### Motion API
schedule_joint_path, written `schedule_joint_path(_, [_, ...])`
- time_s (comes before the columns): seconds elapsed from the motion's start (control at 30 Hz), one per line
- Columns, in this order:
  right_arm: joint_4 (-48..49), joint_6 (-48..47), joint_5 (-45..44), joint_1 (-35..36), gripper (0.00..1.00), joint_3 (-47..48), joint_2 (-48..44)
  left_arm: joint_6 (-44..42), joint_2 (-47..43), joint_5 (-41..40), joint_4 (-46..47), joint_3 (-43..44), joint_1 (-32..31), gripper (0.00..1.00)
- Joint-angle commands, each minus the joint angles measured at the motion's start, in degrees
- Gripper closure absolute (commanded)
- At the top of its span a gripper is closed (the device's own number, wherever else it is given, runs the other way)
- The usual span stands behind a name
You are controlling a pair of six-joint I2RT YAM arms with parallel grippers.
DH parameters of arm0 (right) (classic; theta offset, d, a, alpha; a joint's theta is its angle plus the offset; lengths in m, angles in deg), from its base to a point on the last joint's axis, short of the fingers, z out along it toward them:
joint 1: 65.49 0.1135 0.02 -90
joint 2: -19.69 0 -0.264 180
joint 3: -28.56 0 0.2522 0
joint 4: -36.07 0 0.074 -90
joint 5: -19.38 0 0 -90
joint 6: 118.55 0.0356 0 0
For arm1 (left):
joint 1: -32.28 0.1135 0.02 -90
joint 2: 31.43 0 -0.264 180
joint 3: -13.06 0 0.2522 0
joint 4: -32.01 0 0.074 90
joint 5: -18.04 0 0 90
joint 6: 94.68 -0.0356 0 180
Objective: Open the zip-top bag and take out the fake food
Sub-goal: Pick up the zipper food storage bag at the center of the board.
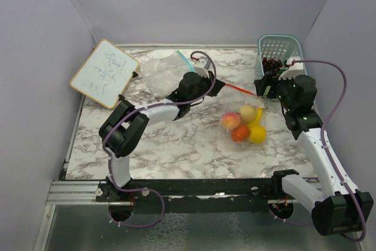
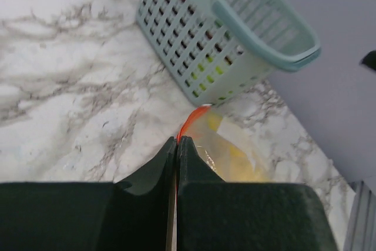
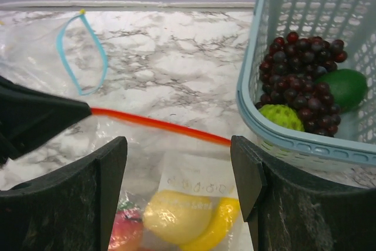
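Observation:
The zip-top bag (image 1: pixel 244 110) lies right of centre on the marble table, and its red zip strip (image 3: pixel 158 124) is stretched taut. My left gripper (image 2: pixel 177 144) is shut on the left end of that strip (image 2: pixel 192 117). In the top view the left gripper (image 1: pixel 221 85) sits at the bag's upper left corner. My right gripper (image 3: pixel 179 166) hangs open just above the bag's top, its fingers either side of the white label. Inside the bag I see fake food: a lemon (image 3: pixel 176 216), a banana (image 3: pixel 226 221) and a red fruit (image 3: pixel 126 230). The right gripper (image 1: pixel 262 89) is beside the basket.
A teal basket (image 1: pixel 281 48) at the back right holds dark grapes (image 3: pixel 299 57) and green fruits (image 3: pixel 346 86). A second clear bag with a blue zip (image 3: pixel 82 51) lies behind. A small whiteboard (image 1: pixel 104 73) leans at the back left.

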Motion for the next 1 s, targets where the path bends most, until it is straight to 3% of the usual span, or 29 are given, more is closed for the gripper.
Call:
schedule_joint_path(0.0, [5.95,-1.93,11.25,-0.34,0.29,-1.30,-2.50,-2.68,-9.49,7.59,2.71,-1.71,1.88,1.00])
schedule_joint_path(0.2, [9.22,-3.56,20.33,-0.29,0.29,-2.06,-2.58,-0.20,-17.50,22.57,6.06,-3.18,6.48,1.00])
schedule_joint_path(0.37, [13.19,-2.01,25.24,-0.29,0.28,-3.06,-2.86,-3.62,-21.97,31.94,4.51,-4.03,7.28,1.00])
schedule_joint_path(0.8, [17.59,-3.34,36.93,-0.29,0.24,-4.77,-2.07,-5.53,-28.49,45.25,2.01,-7.90,13.21,1.00])
schedule_joint_path(0.97, [18.60,-2.46,49.07,-0.30,0.33,-3.90,0.73,-5.31,-29.39,44.63,1.70,-8.37,14.56,1.00])
